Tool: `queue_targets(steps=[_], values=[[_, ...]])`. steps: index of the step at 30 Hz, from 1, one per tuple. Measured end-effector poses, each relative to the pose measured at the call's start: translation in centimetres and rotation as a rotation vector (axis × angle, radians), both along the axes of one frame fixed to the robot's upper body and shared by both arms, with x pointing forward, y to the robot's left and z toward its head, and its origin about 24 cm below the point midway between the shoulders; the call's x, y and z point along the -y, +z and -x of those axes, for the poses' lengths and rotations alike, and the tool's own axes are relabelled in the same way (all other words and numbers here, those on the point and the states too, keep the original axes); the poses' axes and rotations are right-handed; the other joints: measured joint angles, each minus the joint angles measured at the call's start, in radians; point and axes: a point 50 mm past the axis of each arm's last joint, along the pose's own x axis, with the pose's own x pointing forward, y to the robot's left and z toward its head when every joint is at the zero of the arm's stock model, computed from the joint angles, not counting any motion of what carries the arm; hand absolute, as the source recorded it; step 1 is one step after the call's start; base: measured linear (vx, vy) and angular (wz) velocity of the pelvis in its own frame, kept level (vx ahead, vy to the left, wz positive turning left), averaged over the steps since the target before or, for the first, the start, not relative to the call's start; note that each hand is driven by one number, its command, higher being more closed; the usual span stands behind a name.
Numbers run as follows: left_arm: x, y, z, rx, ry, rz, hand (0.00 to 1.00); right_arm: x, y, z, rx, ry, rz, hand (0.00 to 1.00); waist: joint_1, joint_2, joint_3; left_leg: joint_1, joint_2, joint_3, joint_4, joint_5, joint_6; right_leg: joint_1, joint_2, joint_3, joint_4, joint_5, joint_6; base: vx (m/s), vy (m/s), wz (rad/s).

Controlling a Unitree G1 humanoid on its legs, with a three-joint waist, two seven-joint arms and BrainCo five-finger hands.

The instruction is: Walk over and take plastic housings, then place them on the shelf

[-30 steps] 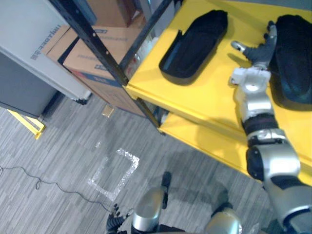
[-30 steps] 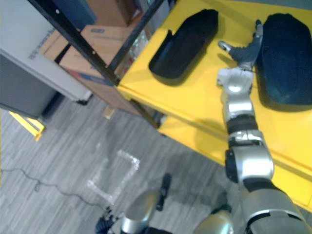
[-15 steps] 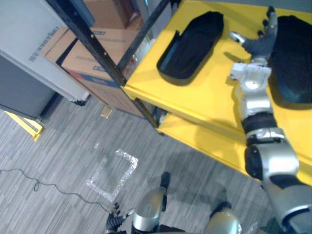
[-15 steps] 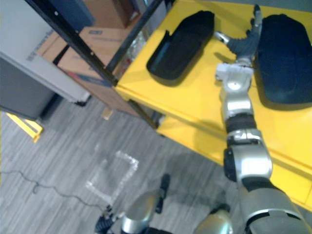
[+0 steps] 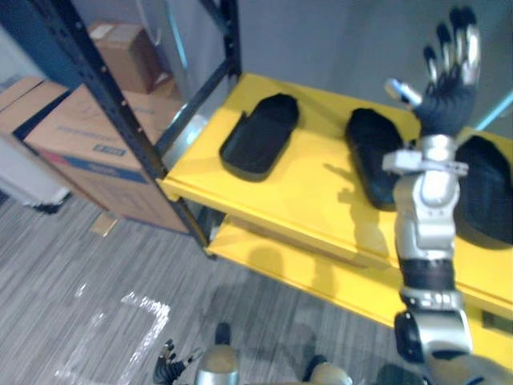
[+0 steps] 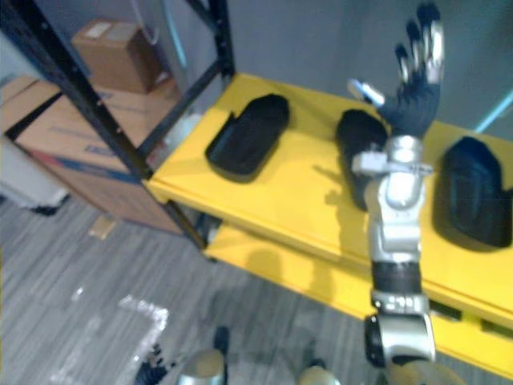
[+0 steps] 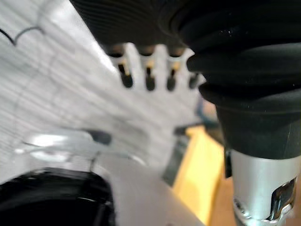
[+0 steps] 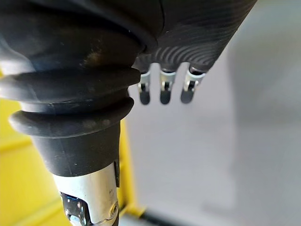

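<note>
black plastic housings (image 5: 260,144) on yellow shelf (image 5: 313,196) below right hand (image 5: 447,96)

So I've got three black, elongated plastic housing shells lying in a row on the upper yellow shelf board (image 5: 304,192), all apart from each other. The left housing (image 5: 260,135) lies hollow side up, so I can see its raised rim and dark inside, with the long axis running diagonally toward the back. The middle housing (image 6: 355,144) lies flat too, partly hidden from me. The right housing (image 6: 476,191) is furthest right, and I can't tell which side is up.
</note>
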Motion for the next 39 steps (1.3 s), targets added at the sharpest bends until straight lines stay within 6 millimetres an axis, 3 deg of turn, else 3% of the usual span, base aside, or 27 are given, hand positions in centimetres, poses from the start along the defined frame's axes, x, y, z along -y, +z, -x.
queue_targets(steps=[5,10,16,24,39], values=[[-0.3,-0.1,1.2,-0.024,0.037,-0.010,0.00,2.5,-3.0,3.1,-0.099,-0.079,0.029,0.00,-0.048,-0.017,-0.012,-0.003,0.009,0.044,-0.006,-0.002,-0.005,-0.032,0.014,0.046,-0.015,0.016,0.006,-0.01,-0.006,-0.27],[-0.6,0.0,1.3,-0.026,0.049,-0.021,0.00,3.6,-5.5,4.7,-0.188,-0.090,0.013,0.00,-0.058,-0.034,-0.024,-0.004,0.011,0.052,-0.002,-0.009,-0.008,-0.033,0.017,0.051,-0.016,0.018,0.002,0.05,-0.005,-0.04],[-1.1,0.1,1.3,-0.014,0.094,-0.024,0.00,2.6,-5.9,5.5,-0.166,0.001,0.004,0.00,-0.059,-0.055,-0.027,-0.038,0.009,0.049,0.013,-0.019,-0.007,-0.064,0.013,0.049,-0.013,0.020,0.000,0.03,0.000,0.02],[-1.2,0.3,1.0,0.012,0.129,-0.022,0.00,2.0,-5.9,6.6,-0.135,0.073,-0.008,0.00,-0.058,-0.060,-0.024,-0.076,0.009,0.047,0.088,-0.075,-0.001,-0.063,0.004,0.050,-0.013,0.018,0.000,0.00,0.003,-0.01],[-1.1,0.4,0.8,0.009,0.114,-0.018,0.00,-1.0,-12.3,6.0,-0.376,0.133,-0.206,0.00,-0.061,-0.058,-0.021,-0.084,0.006,0.043,0.140,-0.109,-0.001,-0.044,-0.001,0.063,-0.012,0.008,-0.013,0.01,0.004,0.00]])
